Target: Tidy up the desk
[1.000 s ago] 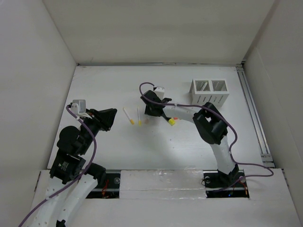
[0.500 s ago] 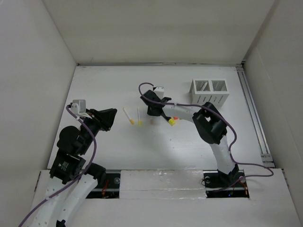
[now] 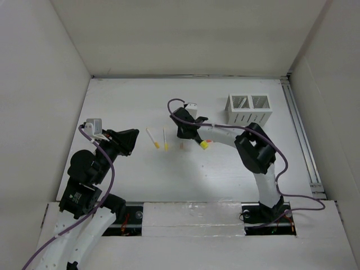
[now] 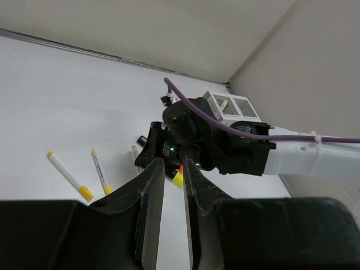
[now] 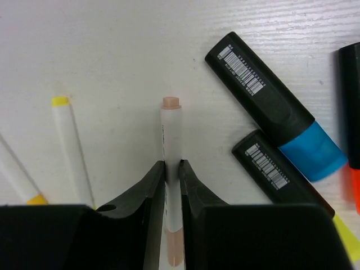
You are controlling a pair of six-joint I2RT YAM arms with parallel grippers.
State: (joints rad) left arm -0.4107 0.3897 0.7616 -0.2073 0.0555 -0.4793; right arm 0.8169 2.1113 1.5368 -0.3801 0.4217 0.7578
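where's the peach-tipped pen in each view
Top external: the peach pen lies mid-desk, just below the right gripper.
Left wrist: it cannot be picked out; the right arm covers that spot.
Right wrist: centre, clamped between the fingers, its tip pointing up.
Shared landmark: the yellow-tipped pen to its left, seen in all three views.

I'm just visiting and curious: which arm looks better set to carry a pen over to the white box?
The right one, probably. Its tool is closed on the peach pen, and the white box stands on its side of the desk. The left tool hangs empty, farther away.
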